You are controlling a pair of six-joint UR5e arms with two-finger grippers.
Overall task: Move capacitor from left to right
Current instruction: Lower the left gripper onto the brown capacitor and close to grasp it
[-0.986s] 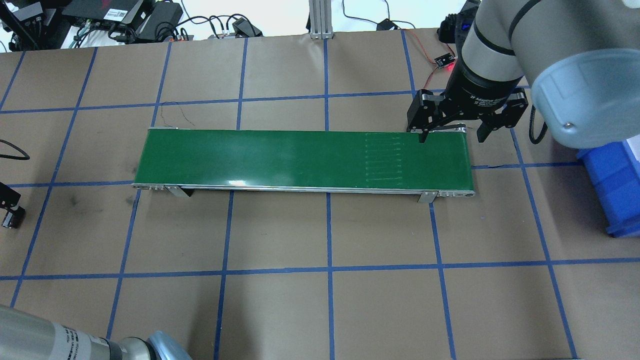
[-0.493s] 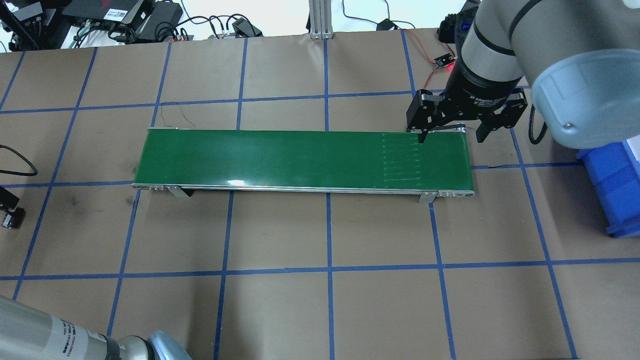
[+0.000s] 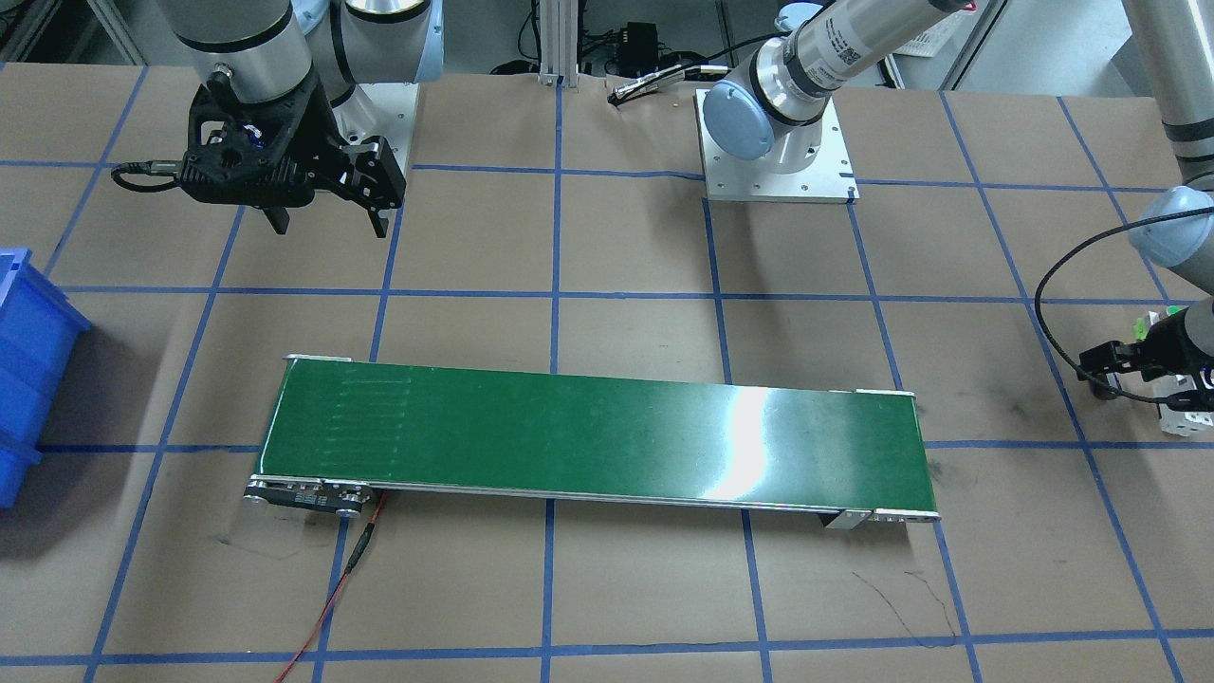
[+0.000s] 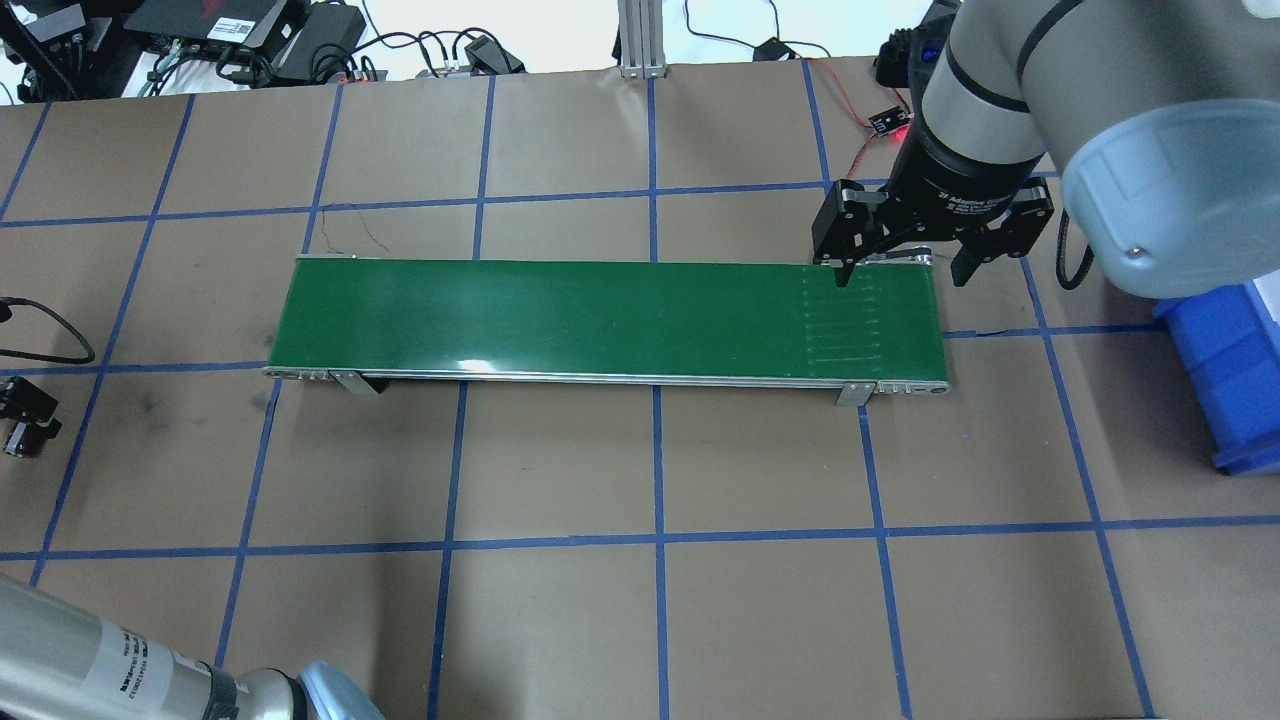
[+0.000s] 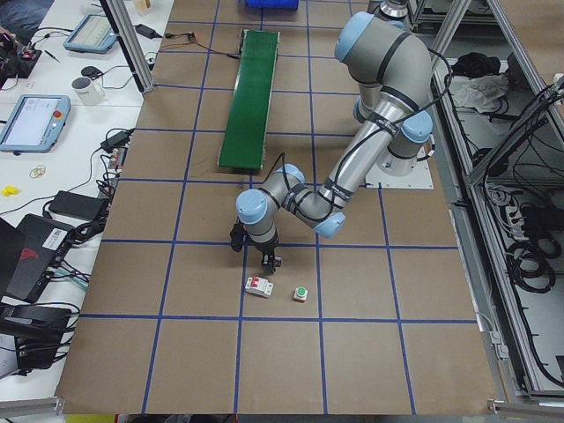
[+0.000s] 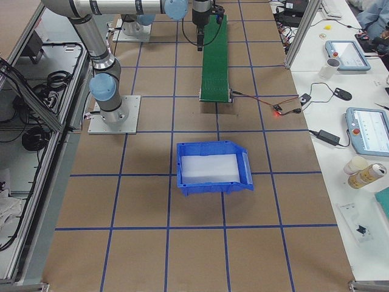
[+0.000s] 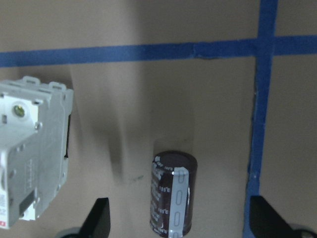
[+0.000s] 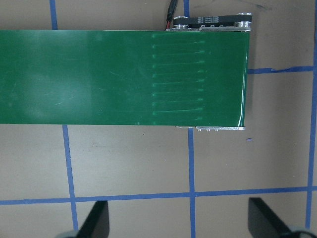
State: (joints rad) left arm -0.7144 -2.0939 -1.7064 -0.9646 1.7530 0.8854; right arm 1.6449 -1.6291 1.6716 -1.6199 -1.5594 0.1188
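The capacitor [image 7: 172,201], a stubby dark brown cylinder with a grey stripe, lies on the brown table paper. In the left wrist view it sits between the two spread fingers of my left gripper [image 7: 181,220], which is open and not touching it. That gripper hangs low over the table's left end [image 5: 264,257], and also shows at the edge of the overhead view [image 4: 28,415]. My right gripper [image 4: 903,273] is open and empty, above the far right end of the green conveyor belt [image 4: 600,315].
A white breaker with a red mark [image 7: 32,153] lies just left of the capacitor. A white button with a green cap [image 5: 300,294] is close by. A blue bin [image 4: 1230,370] stands at the table's right edge. Blue tape lines grid the table.
The faint striped marks on the belt have shifted right toward its end. My left gripper and its cable have moved slightly at the view's left edge. The right gripper is still.
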